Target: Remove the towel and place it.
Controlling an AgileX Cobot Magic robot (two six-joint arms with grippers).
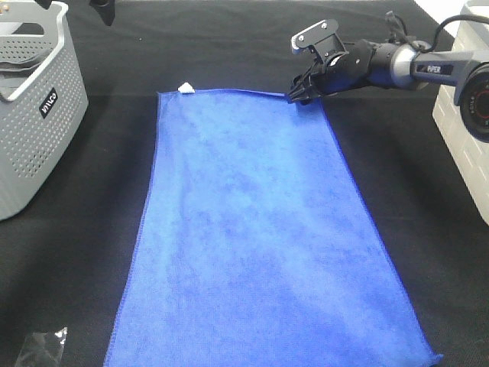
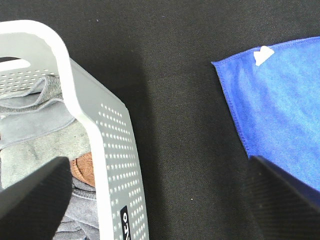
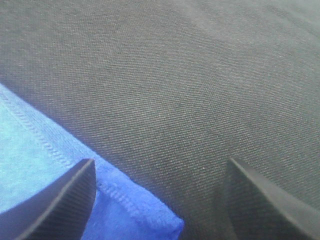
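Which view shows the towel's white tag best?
The left wrist view: the white tag sits sharp at the towel corner. The exterior high view shows it small. The right wrist view shows only another hemmed corner, no tag.

Towel point(image 1: 260, 245): bright royal blue, plain, w/ small white tag point(image 1: 186, 89). Tablecloth point(image 1: 76, 229): black, fine woven texture. Basket point(image 1: 46, 130): grey, dotted w/ rows of small holes; black label, white lettering.

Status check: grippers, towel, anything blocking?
Right gripper open, straddling the towel far right corner. Left gripper open, hovering between basket and towel. Towel flat on table. Nothing blocking.
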